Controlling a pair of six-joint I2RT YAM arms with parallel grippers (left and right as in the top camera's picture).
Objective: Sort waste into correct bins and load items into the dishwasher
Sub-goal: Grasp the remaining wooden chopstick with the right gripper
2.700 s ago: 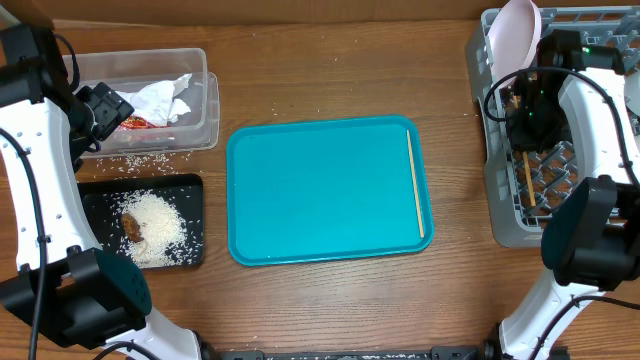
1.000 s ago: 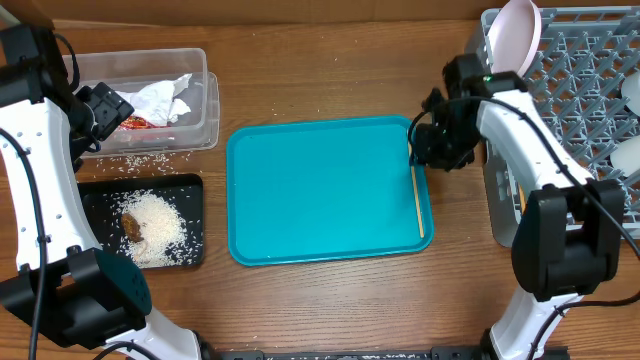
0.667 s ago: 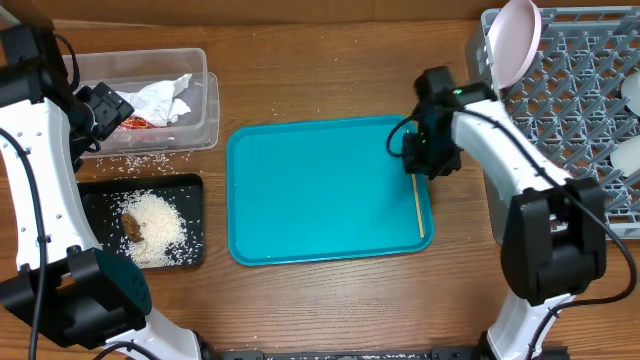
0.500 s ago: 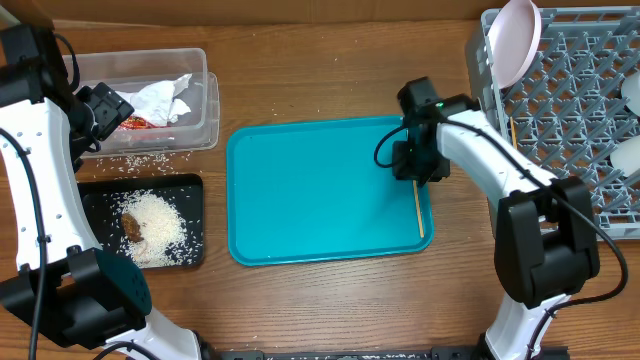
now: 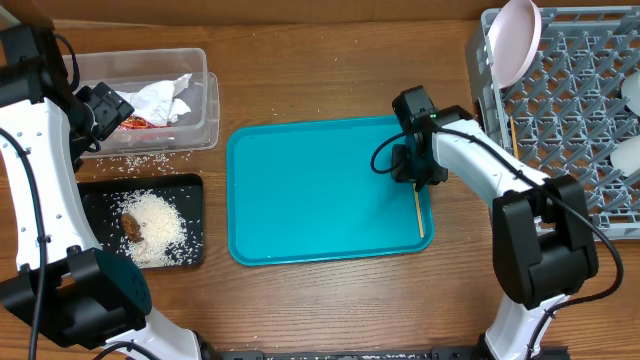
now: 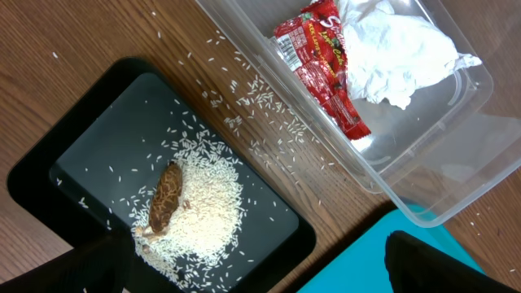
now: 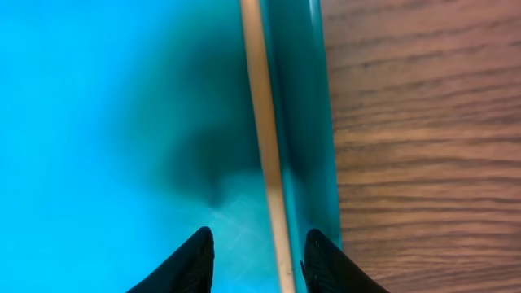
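1. Right gripper (image 7: 262,264): jaws apart, one finger on each side of 1 chopstick (image 7: 264,163). Can't tell whether they touch it.
2. That chopstick lies flat inside the right rim of the teal tray (image 5: 300,200), mid-table.
3. Left gripper (image 5: 103,108): jaws spread wide and holding nothing, above the left end of the tub (image 5: 150,65).
4. The tub is at the far left corner and holds 1 napkin wad (image 6: 399,49) and 1 red wrapper (image 6: 326,65).
5. Black tray (image 6: 106,155) sits at the left edge, nearer than the tub. It holds 1 rice pile (image 6: 203,212) with 1 brown lump (image 6: 167,195) on it. Loose grains are scattered on the table between tub and tray.
6. Rack (image 5: 570,120) is at the far right corner. It holds 1 plate (image 5: 515,40) upright, a second chopstick (image 5: 513,135), and 2 white dishes (image 5: 630,155) cut off by the frame.
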